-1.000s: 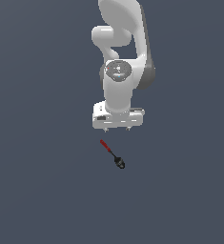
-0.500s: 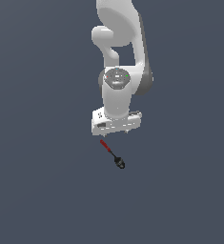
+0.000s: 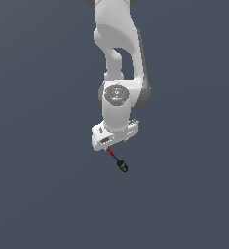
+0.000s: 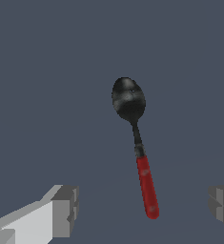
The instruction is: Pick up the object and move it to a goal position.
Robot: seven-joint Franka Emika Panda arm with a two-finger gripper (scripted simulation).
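**Lowered over the red handle, jaws wide apart**

Dropped lower than a second ago and closed in on the spoon (image 3: pixel 117 160), with the hand now overlapping the red handle end in the exterior view. Gripper (image 4: pixel 144 212) spread wide: one grey pad (image 4: pixel 66 210) on one side, the other (image 4: pixel 221 205) well across from it, nothing clamped between. Lying flat on the dark floor (image 3: pixel 38 194), spoon with black bowl (image 4: pixel 128 98) pointing away from the hand and red handle (image 4: pixel 147 187) reaching back between the pads, nearer the middle of the gap than either pad. Long axis running roughly crosswise to the line joining the pads, slightly slanted, so a closing squeeze judged to meet the handle across its narrow width. Still some height to lose, by the look of it; no contact visible.

Hidden in the exterior view: fingertips behind the white hand (image 3: pixel 114 133), most of the handle under it. Cut off in the wrist view: second pad at the frame edge. No goal marker seen anywhere.
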